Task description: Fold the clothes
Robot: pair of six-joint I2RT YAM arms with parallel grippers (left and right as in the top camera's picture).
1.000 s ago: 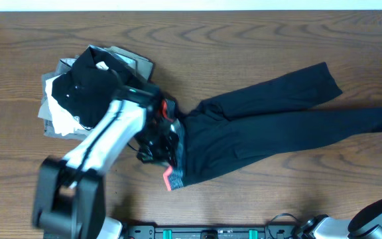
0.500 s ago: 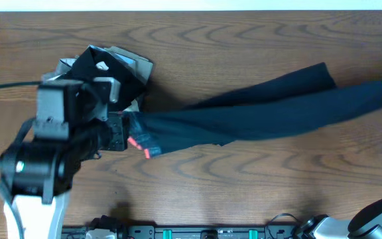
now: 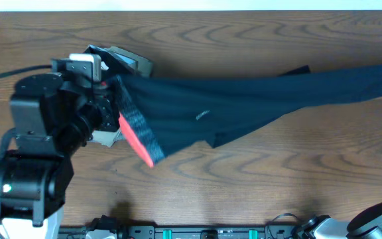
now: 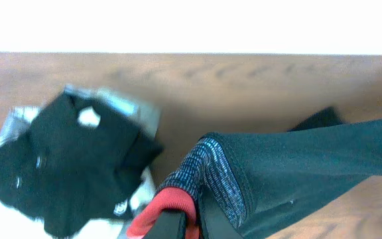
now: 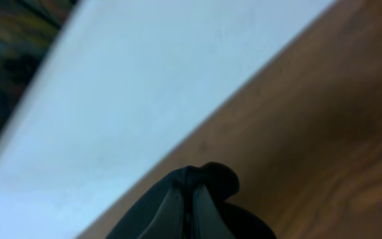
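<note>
Now: L gripper (image 4: 190,224) clamped on coral/grey waistband (image 3: 136,129) of leggings (image 3: 244,99). Blk fabric, sm. white lettering nr waist. Long axis runs L–R over table (image 3: 244,192), waist at left, one leg past right edge. R gripper (image 5: 191,199): fingers pressed together.

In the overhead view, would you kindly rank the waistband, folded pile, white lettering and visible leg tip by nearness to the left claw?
1. Waistband, held in the left claw.
2. Folded pile, just behind it.
3. White lettering, mid-garment, rightward.
4. Visible leg tip, farther right.
</note>
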